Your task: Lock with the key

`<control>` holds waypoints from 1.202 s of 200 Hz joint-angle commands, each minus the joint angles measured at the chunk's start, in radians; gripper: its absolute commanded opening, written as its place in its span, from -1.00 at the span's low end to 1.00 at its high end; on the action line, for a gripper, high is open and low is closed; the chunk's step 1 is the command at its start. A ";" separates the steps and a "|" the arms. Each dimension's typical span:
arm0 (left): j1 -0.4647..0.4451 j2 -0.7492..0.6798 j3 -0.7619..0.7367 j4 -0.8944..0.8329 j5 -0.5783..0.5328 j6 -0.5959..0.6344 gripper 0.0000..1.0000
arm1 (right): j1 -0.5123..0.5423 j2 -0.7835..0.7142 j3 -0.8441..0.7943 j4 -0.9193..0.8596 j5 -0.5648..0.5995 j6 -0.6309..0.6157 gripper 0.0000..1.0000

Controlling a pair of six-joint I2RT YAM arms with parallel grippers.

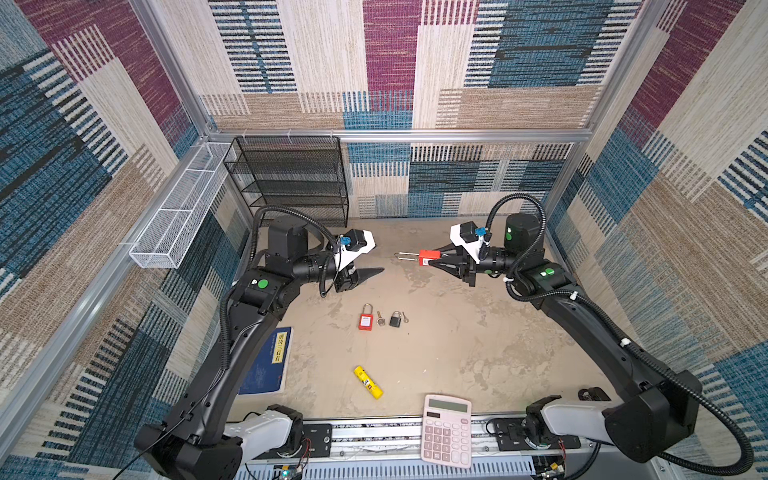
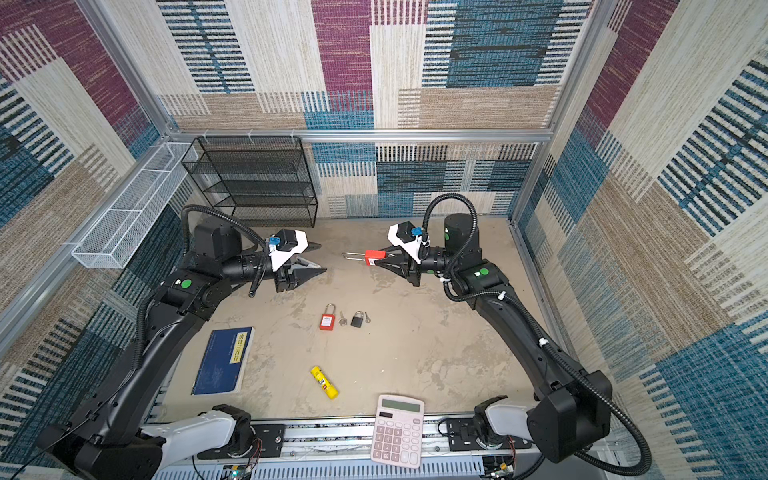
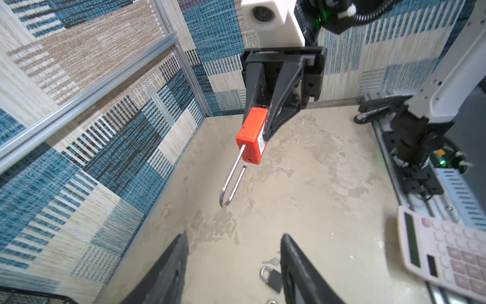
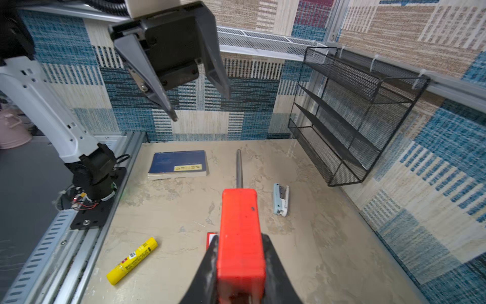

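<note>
We see the right gripper (image 1: pixel 434 262) clamped on the red padlock (image 3: pixel 251 134) above the table (image 1: pixel 457 332), shackle toward the left gripper (image 3: pixel 233 240), jaws apart, empty; a key (image 1: pixel 380 318) lies below.

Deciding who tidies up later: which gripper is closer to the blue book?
Left. The left gripper hangs open beyond the blue book; the right gripper, gripping a red padlock, is farther right.
</note>
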 commanded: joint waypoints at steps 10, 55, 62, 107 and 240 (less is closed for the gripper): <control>0.009 0.009 -0.010 0.112 0.130 -0.255 0.17 | -0.006 -0.033 -0.026 0.138 -0.133 0.091 -0.95; 0.010 0.064 -0.001 0.191 0.181 -0.368 0.06 | -0.008 -0.029 -0.041 0.255 -0.181 0.192 -0.98; 0.010 0.067 0.001 0.208 0.182 -0.383 0.05 | -0.008 -0.030 -0.043 0.276 -0.176 0.213 -0.98; 0.009 0.111 0.022 0.233 0.222 -0.427 -0.18 | -0.008 -0.016 -0.046 0.359 -0.184 0.302 -0.99; 0.009 0.071 0.010 0.192 0.235 -0.354 -0.09 | -0.017 0.035 0.016 0.318 -0.191 0.265 -1.00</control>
